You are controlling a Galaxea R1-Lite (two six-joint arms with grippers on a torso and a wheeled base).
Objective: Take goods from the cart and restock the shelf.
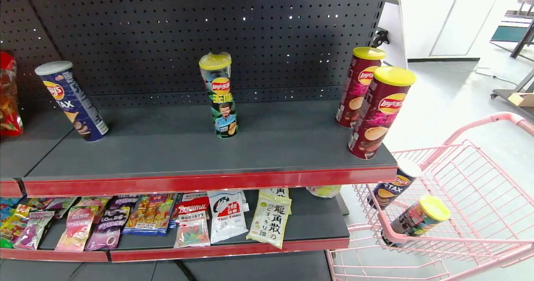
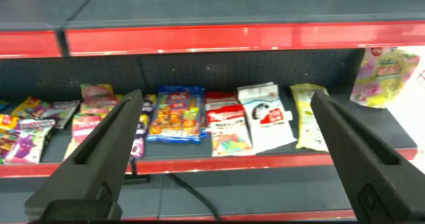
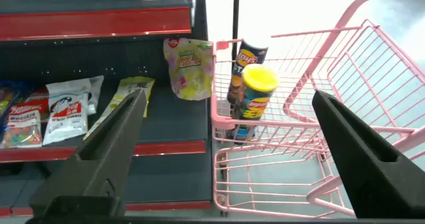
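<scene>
On the upper shelf (image 1: 208,156) stand a blue can (image 1: 71,101), a green can with a yellow lid (image 1: 220,95) and two maroon cans (image 1: 359,87) (image 1: 380,112) at the right end. The pink cart (image 1: 471,197) right of the shelf holds a dark blue can (image 1: 394,185) and a yellow-lidded can (image 1: 417,219). My left gripper (image 2: 226,96) is open and empty, facing the lower shelf's snack bags (image 2: 174,112). My right gripper (image 3: 229,96) is open and empty, a short way back from the cart (image 3: 299,117) and its yellow-lidded can (image 3: 254,98) and blue can (image 3: 247,56).
Several snack bags (image 1: 227,214) lie along the lower shelf (image 1: 308,231). A red bag (image 1: 8,97) stands at the upper shelf's far left. A pale green bag (image 3: 189,68) hangs by the shelf's end near the cart. Wide gaps separate the upper shelf's blue can, green can and maroon pair.
</scene>
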